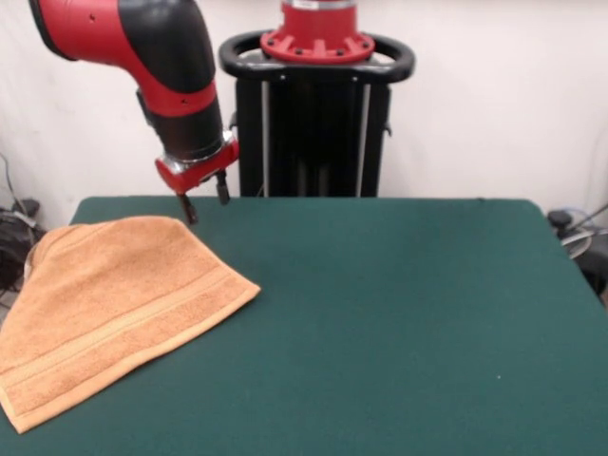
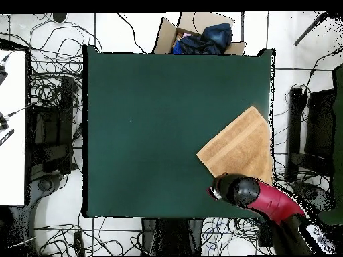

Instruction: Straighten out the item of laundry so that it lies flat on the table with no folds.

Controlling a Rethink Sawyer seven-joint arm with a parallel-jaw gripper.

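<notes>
The item of laundry [image 1: 109, 304], an orange-tan towel with woven border bands, lies spread at the left side of the table [image 1: 399, 323]. It sits turned at an angle, and its left edge reaches the table's side, where it looks slightly curled. My gripper [image 1: 204, 201] hangs just above the towel's far corner, open and holding nothing. In the overhead view the towel [image 2: 238, 146] lies by the right edge of the table [image 2: 154, 120]. There the red arm [image 2: 258, 195] covers the towel's near corner and hides the gripper.
An open cardboard box [image 2: 199, 35] holding dark blue cloth stands beyond the table's top edge in the overhead view. Cables and black equipment [image 2: 320, 127] surround the table on the floor. A white desk [image 2: 12, 127] stands at the left.
</notes>
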